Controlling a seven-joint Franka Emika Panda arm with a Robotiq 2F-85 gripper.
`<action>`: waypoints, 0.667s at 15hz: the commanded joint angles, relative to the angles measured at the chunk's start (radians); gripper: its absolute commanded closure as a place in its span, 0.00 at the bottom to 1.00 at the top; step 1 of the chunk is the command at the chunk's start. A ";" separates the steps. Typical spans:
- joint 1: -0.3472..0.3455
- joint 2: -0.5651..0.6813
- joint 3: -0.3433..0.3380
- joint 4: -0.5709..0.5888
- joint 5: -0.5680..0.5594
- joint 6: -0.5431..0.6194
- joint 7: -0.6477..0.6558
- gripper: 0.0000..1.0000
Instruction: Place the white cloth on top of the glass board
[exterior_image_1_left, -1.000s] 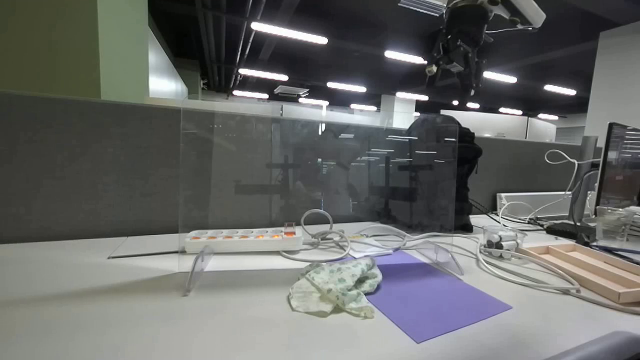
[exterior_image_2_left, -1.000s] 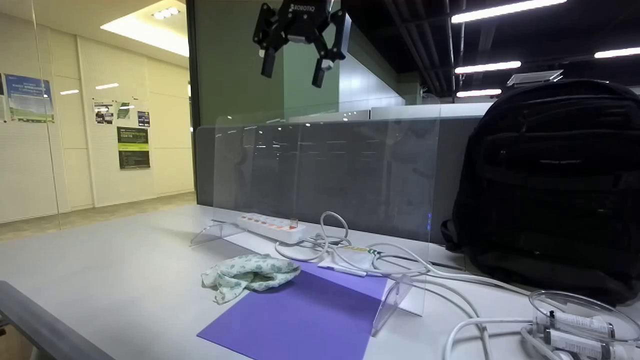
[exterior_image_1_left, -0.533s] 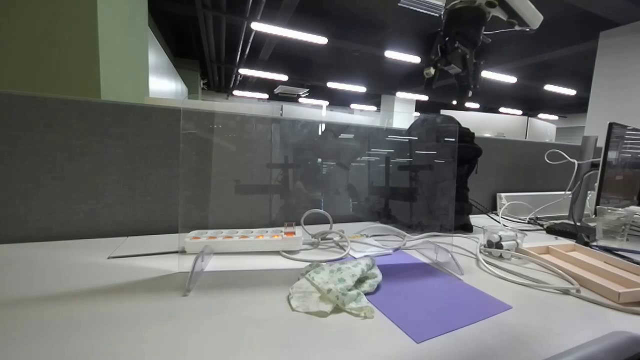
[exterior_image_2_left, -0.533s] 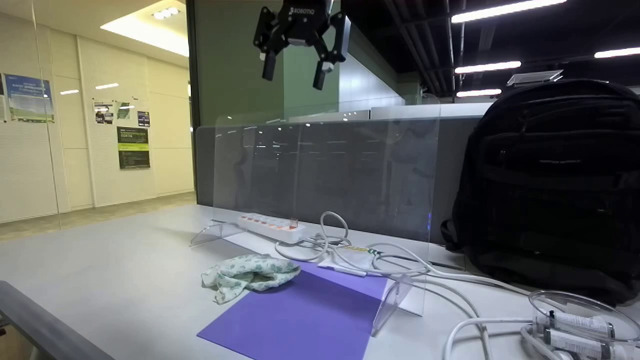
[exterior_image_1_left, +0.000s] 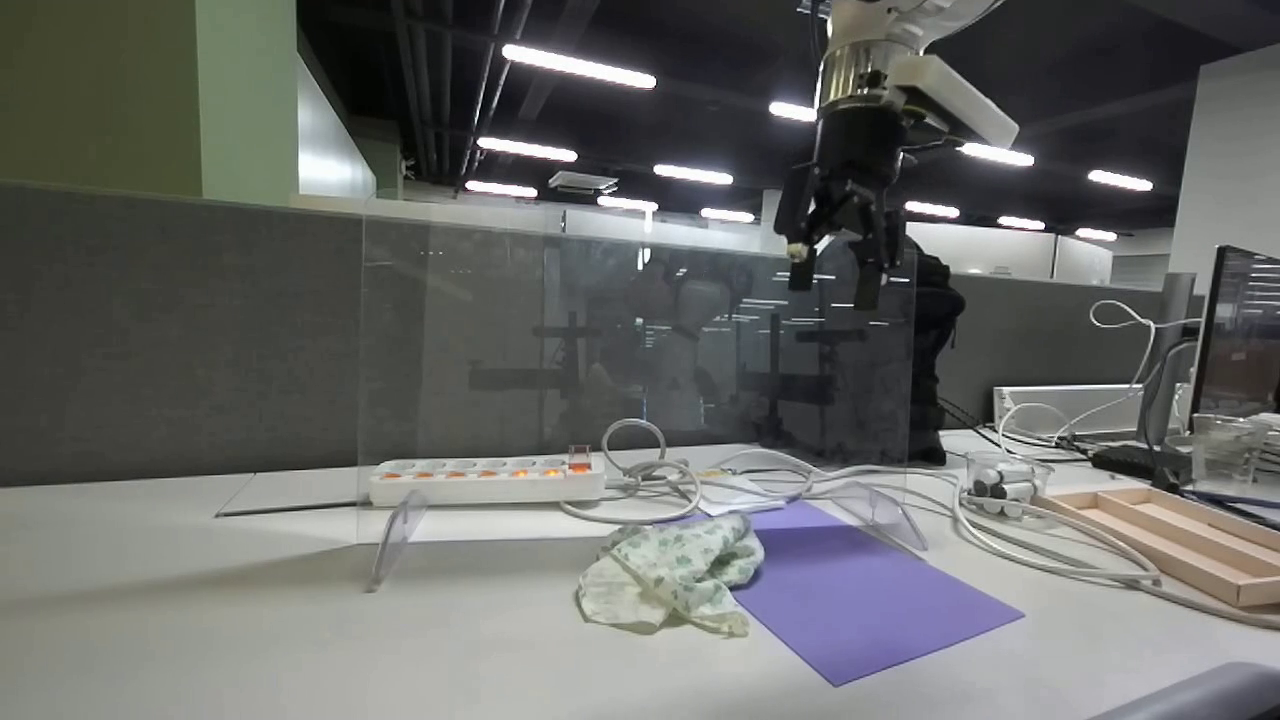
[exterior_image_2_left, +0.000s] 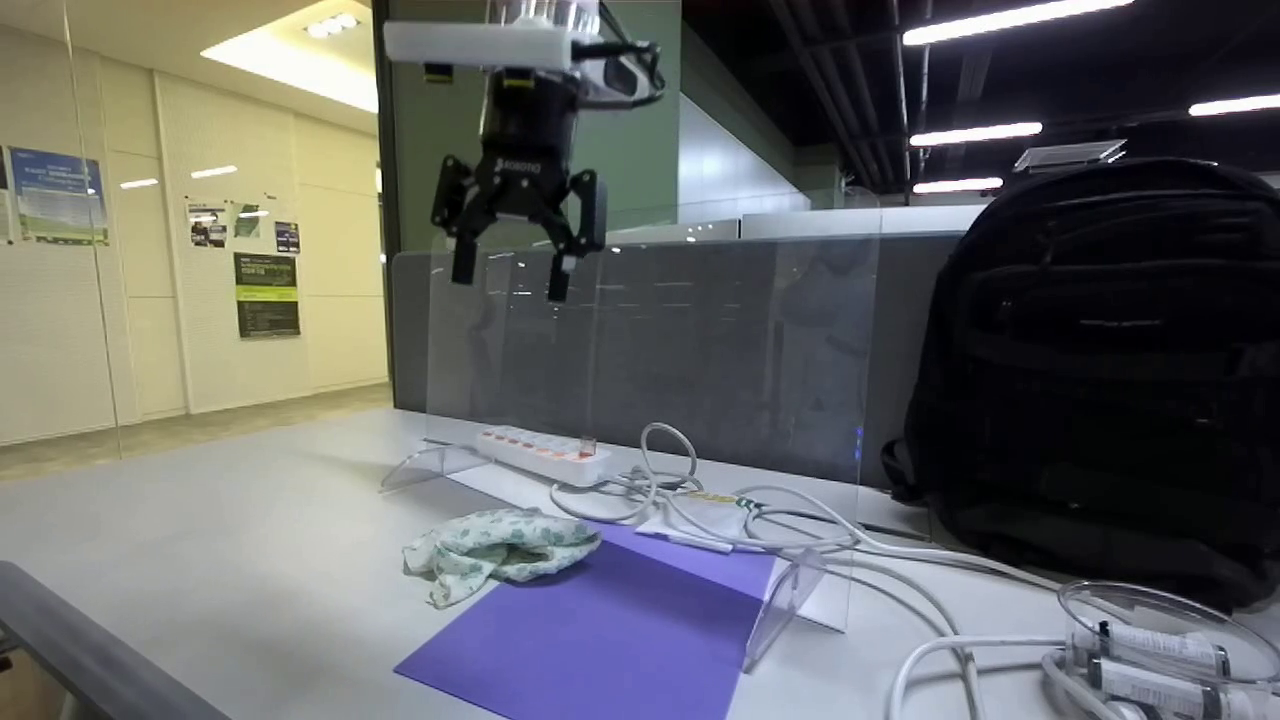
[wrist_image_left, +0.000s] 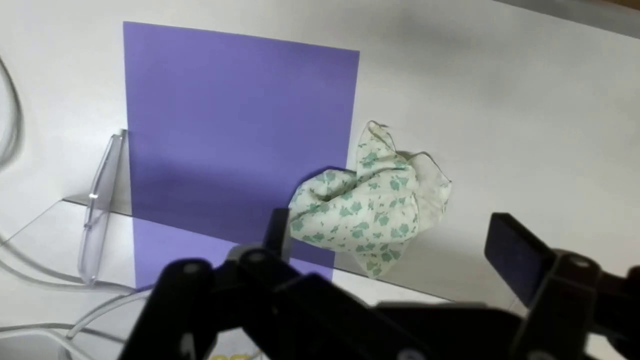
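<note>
White cloth (wrist_image_left: 370, 205) was what the setup seemed made for. Biggest behind it, a grey partition (exterior_image_1_left: 180, 340) lined the back edge of the desk (exterior_image_1_left: 280, 640). Forward of that edge, and running roughly with it, the clear board (exterior_image_2_left: 660, 340) stood upright on two little feet (exterior_image_1_left: 397, 538), so I took its top rim to be the place meant for draping. Under the board passed a purple sheet (wrist_image_left: 237, 130), reaching out toward the desk's front edge; what it was for I couldn't tell. On the front-edge side of the board the cloth lay crumpled, partly on the sheet and partly on the desk itself. Its rumpled folds would, I thought, give an easy pinch, though loose corners might drag or slip. Smaller again, the gripper (exterior_image_2_left: 510, 288) hung well above the desk, pointing down, jaws spread wide with nothing between them. That spread made sense to me: it had yet to reach the cloth, and would need room around a fold.
</note>
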 joint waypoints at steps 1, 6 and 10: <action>0.024 0.012 0.053 -0.116 -0.022 0.129 0.077 0.00; 0.051 0.063 0.074 -0.178 0.033 0.296 0.074 0.00; 0.055 0.095 0.077 -0.192 0.056 0.355 0.077 0.00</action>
